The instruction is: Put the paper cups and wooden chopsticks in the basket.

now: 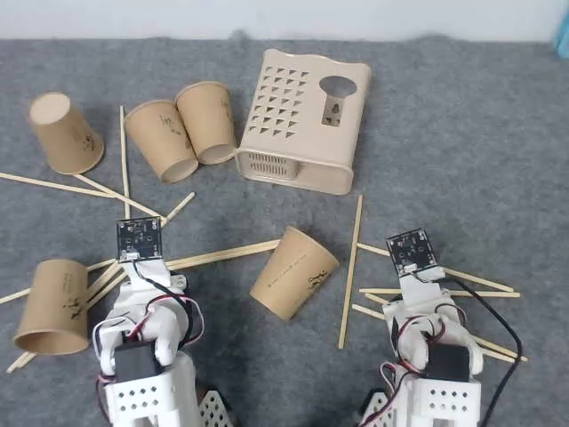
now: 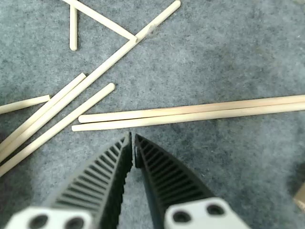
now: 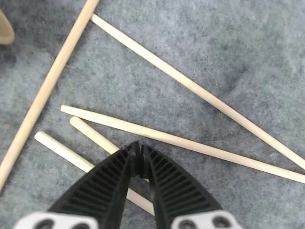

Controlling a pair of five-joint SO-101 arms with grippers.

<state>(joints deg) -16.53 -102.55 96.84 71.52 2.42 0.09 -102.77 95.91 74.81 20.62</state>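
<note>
Seems the very start: nothing visibly in the basket (image 1: 302,133), lying far centre on the counter (image 1: 462,133). Near, left gripper (image 2: 132,139) and right gripper (image 3: 139,147) pinched closed, empty, above wooden chopsticks (image 1: 351,267). Paper cups (image 1: 293,271) strewn left and middle. Next, likely: open, lower, pinch one stick.

Toward the desk's far edge, near the middle: beige perforated plastic basket (image 1: 302,120), tipped over, a holed wall facing up. Just left of it: brown paper cup (image 1: 206,122) on its side, touching a second cup (image 1: 162,140). Third cup (image 1: 64,133) toward the far left corner. Fourth cup (image 1: 55,305) by the left edge. Fifth cup (image 1: 293,271) mid-desk, on its side. Pale wooden chopsticks (image 1: 351,271) scattered flat, left and right.
</note>
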